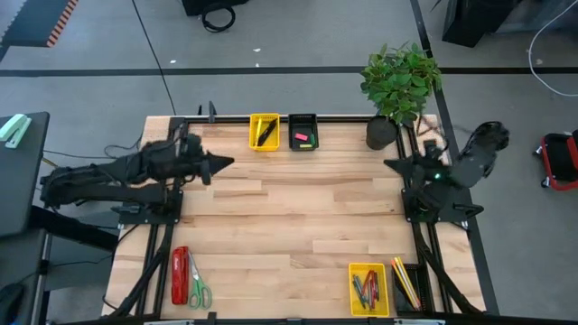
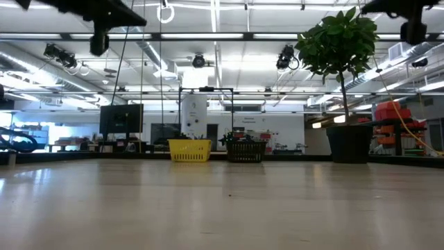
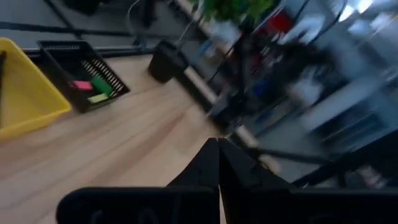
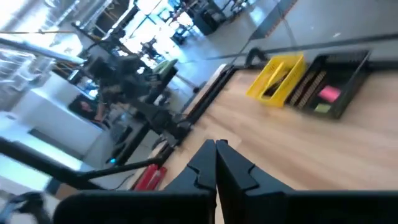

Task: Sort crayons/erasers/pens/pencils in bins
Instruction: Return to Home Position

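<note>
1. High view: left tool (image 1: 228, 162) clenched on nothing, hanging over the tabletop (image 1: 289, 226) at 9 o'clock, tip pointing to 3. Right tool (image 1: 390, 163) also clenched and empty, at the 3 o'clock edge, tip pointing to 9. Yellow bin (image 1: 264, 132) at 12 o'clock holds black pens (image 1: 265, 134); black bin (image 1: 303, 131) just beside it holds pink and green erasers (image 1: 302, 137). Second yellow bin (image 1: 368, 289) at 5 o'clock holds crayons (image 1: 366, 289); pencils (image 1: 405, 280) lie in the black bin just beside it, at the right edge. Red stapler (image 1: 180, 275) and green scissors (image 1: 198, 287) at 7 o'clock. Potted plant (image 1: 400, 86) at 1 o'clock.
2. Low view: both far bins stand side by side at the far edge, plant to their right. Tools visible at the top.
3. Left wrist view: fingers (image 3: 205, 169) pressed together, nothing between them; erasers sit in the black bin.
4. Right wrist view: fingers (image 4: 205, 165) shut tight, empty; the two far bins ahead, stapler across the table.
</note>
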Robot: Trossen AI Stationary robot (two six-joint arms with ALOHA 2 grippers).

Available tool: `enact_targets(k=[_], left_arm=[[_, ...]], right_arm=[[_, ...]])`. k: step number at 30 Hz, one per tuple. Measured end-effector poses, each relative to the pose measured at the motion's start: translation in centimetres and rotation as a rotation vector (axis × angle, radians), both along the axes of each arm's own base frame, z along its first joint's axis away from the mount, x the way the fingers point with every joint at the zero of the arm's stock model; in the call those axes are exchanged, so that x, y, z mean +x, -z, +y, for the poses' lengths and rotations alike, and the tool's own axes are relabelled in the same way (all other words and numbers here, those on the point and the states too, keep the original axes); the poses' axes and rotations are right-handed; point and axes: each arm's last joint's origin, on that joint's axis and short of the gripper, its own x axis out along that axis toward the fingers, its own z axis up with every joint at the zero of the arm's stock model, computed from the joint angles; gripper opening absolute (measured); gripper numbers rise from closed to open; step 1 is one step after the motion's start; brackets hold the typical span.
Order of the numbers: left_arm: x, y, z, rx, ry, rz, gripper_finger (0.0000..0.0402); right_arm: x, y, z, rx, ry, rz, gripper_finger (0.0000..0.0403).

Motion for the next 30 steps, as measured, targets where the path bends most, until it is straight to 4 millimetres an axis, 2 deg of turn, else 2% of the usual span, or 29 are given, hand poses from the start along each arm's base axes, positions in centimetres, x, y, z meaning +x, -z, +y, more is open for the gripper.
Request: enact_targets(k=[4, 7, 11, 18, 19, 24, 28, 30], left_arm=[[-1.0, 3.4, -0.3, -0.056, -0.002, -0.116, 0.0005], [-1.4, 5.1, -0.3, -0.079, -0.005, -0.178, 0.0004], [-2.0, 6.7, -0.4, -0.071, 0.003, -0.247, 0.0004], [-2.7, 11.5, -0.7, -0.121, 0.058, -0.359, 0.0003], [-2.8, 12.2, -0.7, -0.148, 0.062, -0.378, 0.0003], [-2.7, 11.9, -1.1, -0.151, 0.12, -0.366, 0.0006], [-2.7, 11.5, -1.2, -0.141, 0.12, -0.406, 0.0004], [-2.8, 11.2, -1.2, -0.136, 0.116, -0.438, 0.0004]], right_arm=[[0.9, 4.8, 1.0, 0.053, 0.004, 0.024, 0.001], [1.3, 7.4, 1.4, 0.12, 0.021, 0.004, 0.001], [1.5, 9.1, 1.6, 0.164, 0.011, -0.057, 0.001], [1.7, 12.3, 1.7, 0.191, -0.018, -0.093, 0.001], [1.8, 12.7, 1.8, 0.208, -0.028, -0.112, 0.001], [2.5, 14.0, 2.3, 0.2, -0.088, -0.242, 0.001], [2.8, 13.2, 1.8, 0.15, -0.054, -0.291, 0.001], [2.9, 11.9, 1.4, 0.114, -0.076, -0.382, 0.001]])
